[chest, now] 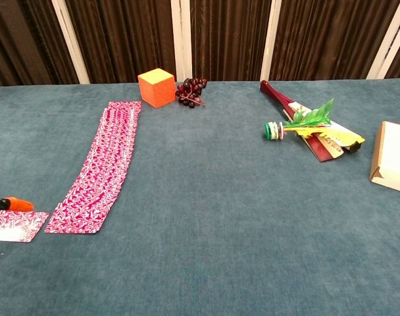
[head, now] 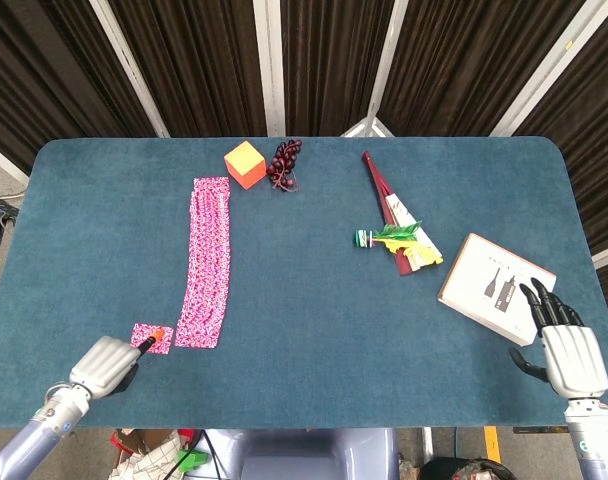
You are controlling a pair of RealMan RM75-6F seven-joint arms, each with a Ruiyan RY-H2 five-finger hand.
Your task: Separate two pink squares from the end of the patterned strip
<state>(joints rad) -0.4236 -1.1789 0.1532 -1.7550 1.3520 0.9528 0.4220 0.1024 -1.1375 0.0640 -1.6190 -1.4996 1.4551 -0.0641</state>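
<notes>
**One pink square apart, strip otherwise whole**

Lying lengthwise on the blue table (head: 314, 330): the patterned strip (head: 209, 262), far end near an orange cube (head: 244, 163) and a bunch of dark grapes (head: 285, 164). Just beside its near end, separated by a thin gap: a single pink square (head: 148, 338). Over that square, an orange tip (head: 155, 337) sticking out of the left hand (head: 106, 365), fingers curled around its handle. At the table's right edge, by a white box (head: 494, 285): the right hand (head: 562, 343), fingers straight and apart, holding nothing.
</notes>
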